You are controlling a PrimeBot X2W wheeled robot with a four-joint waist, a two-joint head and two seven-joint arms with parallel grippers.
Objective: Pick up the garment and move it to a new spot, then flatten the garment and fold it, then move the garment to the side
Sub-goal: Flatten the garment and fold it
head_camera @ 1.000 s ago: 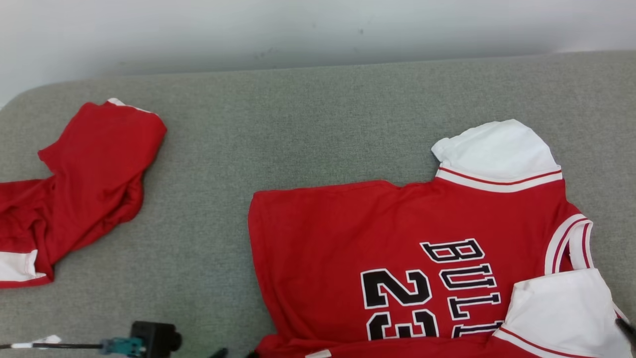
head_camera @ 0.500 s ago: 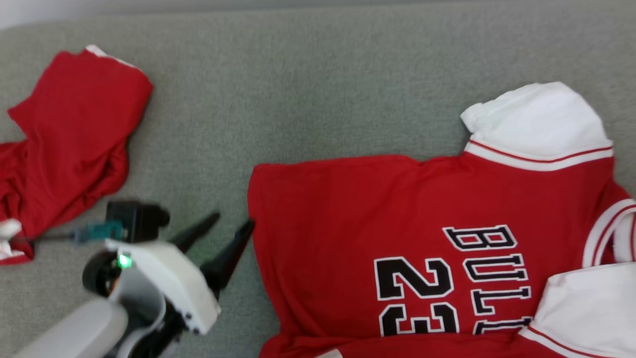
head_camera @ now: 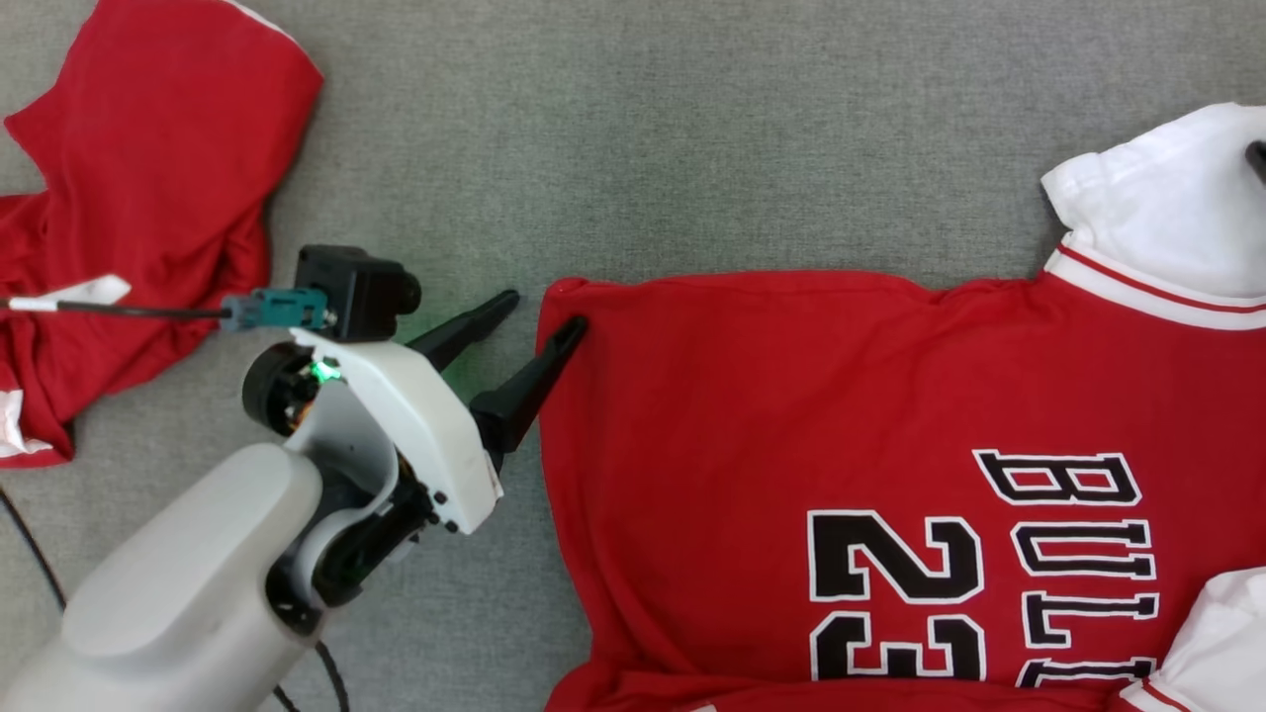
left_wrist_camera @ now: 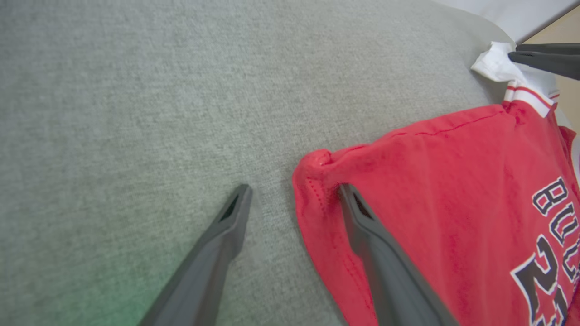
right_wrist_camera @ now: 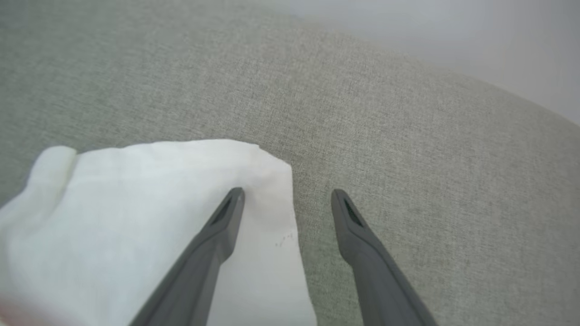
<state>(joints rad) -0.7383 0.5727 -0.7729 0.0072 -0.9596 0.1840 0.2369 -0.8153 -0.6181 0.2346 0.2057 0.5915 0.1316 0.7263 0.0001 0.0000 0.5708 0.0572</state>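
Grey fabric surface (head_camera: 692, 148); red jersey (head_camera: 752, 415) reads "23", "BUL".

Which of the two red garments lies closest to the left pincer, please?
The flat jersey printed with 23, its corner between the fingers of the open left pincer; the crumpled red garment lies apart.

Red jersey (head_camera: 752, 396) — white sleeves (head_camera: 1167, 198), grey surface (head_camera: 692, 129)
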